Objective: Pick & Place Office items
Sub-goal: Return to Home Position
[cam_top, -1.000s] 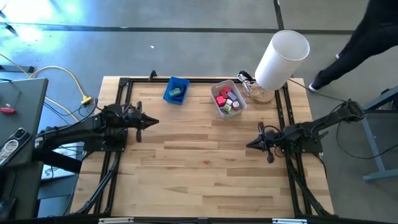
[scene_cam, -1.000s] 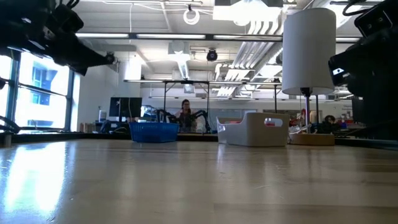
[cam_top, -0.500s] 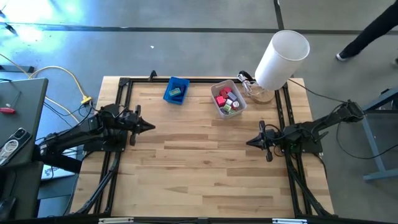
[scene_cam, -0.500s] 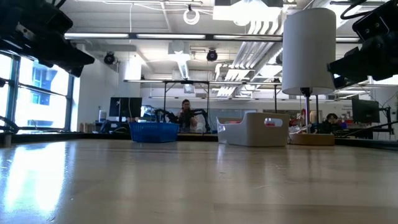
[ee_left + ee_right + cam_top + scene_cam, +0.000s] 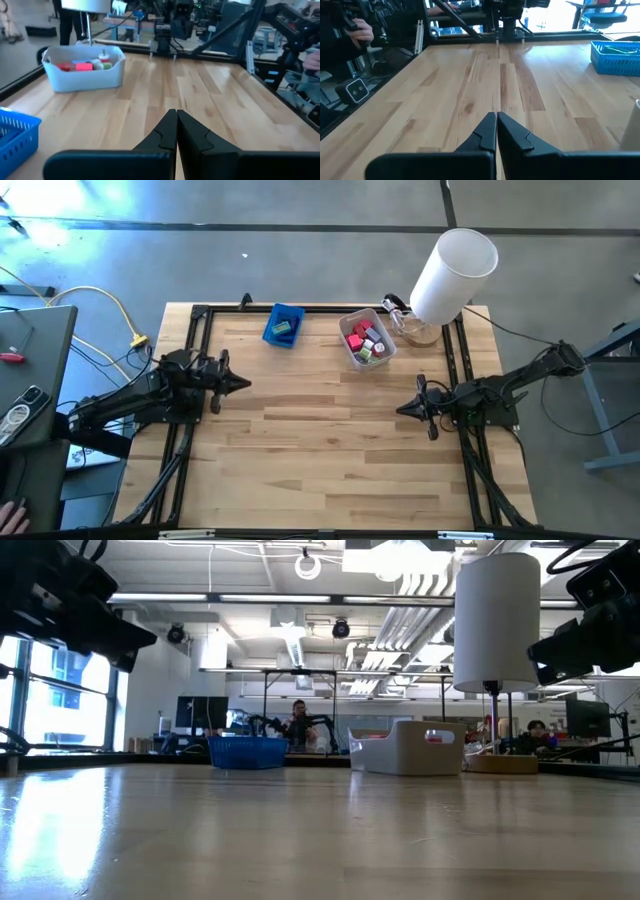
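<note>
The office items (image 5: 365, 342) are several small red, pink, green and white pieces lying inside the translucent white bin (image 5: 351, 357) at the table's far side; they also show in the bin (image 5: 82, 65) in the left wrist view. One green piece (image 5: 283, 327) lies in the blue tray (image 5: 284, 326). My left gripper (image 5: 247, 383) hovers shut and empty near the left edge, pointing right. My right gripper (image 5: 398, 411) hovers shut and empty near the right edge, pointing left. Each wrist view shows its fingers (image 5: 176, 116) (image 5: 496, 117) closed together.
A white cylinder (image 5: 453, 273) stands on a round wooden base (image 5: 422, 333) at the far right corner, beside the bin. Black frame rails (image 5: 195, 330) run along the table's edges. The middle of the wooden tabletop (image 5: 320, 430) lies bare between the arms.
My left gripper has drawn back toward the table's left edge and sunk a little, staying shut. A person walking past the table's far right corner has left the high view. My right gripper has kept almost still.
</note>
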Tool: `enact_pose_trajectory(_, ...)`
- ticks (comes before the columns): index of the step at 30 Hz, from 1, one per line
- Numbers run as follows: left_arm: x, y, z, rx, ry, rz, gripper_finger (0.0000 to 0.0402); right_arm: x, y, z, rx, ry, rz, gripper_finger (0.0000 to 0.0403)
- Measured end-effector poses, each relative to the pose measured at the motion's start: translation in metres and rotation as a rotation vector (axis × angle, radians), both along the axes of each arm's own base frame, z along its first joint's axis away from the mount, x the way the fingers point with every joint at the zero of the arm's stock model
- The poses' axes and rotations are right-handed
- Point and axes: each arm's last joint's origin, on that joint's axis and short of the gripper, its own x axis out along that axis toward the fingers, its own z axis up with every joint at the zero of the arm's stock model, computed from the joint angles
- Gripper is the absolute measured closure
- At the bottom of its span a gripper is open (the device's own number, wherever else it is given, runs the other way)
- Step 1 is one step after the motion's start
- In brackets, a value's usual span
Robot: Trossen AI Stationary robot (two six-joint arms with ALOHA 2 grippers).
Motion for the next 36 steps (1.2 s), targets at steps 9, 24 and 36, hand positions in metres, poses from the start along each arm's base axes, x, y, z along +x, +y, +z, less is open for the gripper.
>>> enact_pose_trajectory(9, 0.0, 0.0, -0.0012, 0.002, 0.008, 0.0, 0.0401, -0.0005, -0.0013, -0.0033, -0.02, 0.031, -0.036, 0.04)
enact_pose_trajectory(24, 0.0002, 0.0012, -0.0025, -0.012, 0.016, 0.041, 0.0401, -0.0019, -0.0014, -0.0089, -0.047, 0.086, -0.022, 0.04)
enact_pose_trajectory(36, 0.0006, 0.0016, -0.0002, 0.046, -0.01, 0.043, 0.0401, -0.002, -0.0014, -0.0092, 0.01, 0.094, -0.036, 0.04)
